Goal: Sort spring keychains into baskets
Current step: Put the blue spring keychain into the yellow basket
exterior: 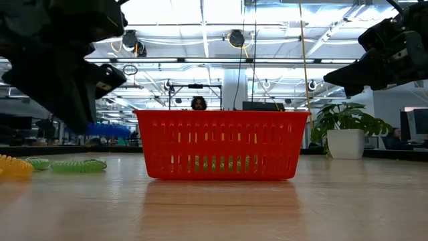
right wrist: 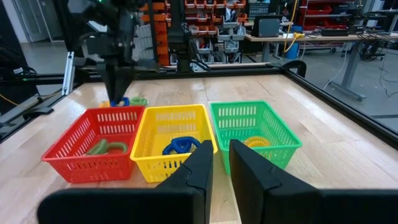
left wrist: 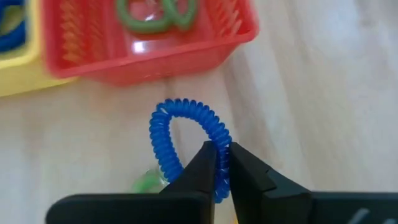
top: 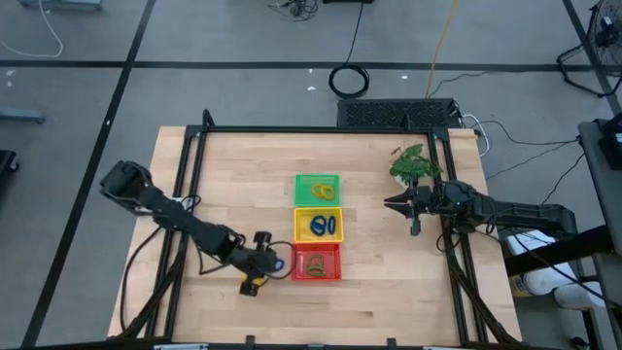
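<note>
Here, from above, three baskets sit in a row in the middle of the table (top: 243, 175). The green basket (top: 318, 189) is farthest back, the yellow basket (top: 318, 225) is in the middle, and the red basket (top: 317, 262) is at the front. The left gripper (top: 273, 262) is right beside the red basket. The right gripper (top: 392, 204) waits apart from the baskets, near a small plant (top: 412, 163).

From table height, the red basket (exterior: 221, 144) fills the middle. Some green keychains (exterior: 70, 165) and a yellow keychain (exterior: 13, 166) lie on the table off to one side. The dark left arm (exterior: 53, 60) hangs over them.

In the left wrist view, the left gripper (left wrist: 222, 163) is pinched tight on a blue keychain (left wrist: 186, 140). The blue loop stands up off the table, just next to the red basket (left wrist: 155, 50). A green keychain (left wrist: 155, 15) lies inside that basket. A bit of blue shows in the yellow basket (left wrist: 18, 74) beside it.

In the right wrist view, the right gripper (right wrist: 221, 163) has its fingers close together and holds nothing. The red basket (right wrist: 93, 146) holds a green keychain (right wrist: 107, 147). The yellow basket (right wrist: 171, 140) holds a blue keychain (right wrist: 181, 145). The green basket (right wrist: 255, 130) holds a yellow keychain (right wrist: 256, 142). The left arm (right wrist: 115, 43) reaches down behind the red basket.
</note>
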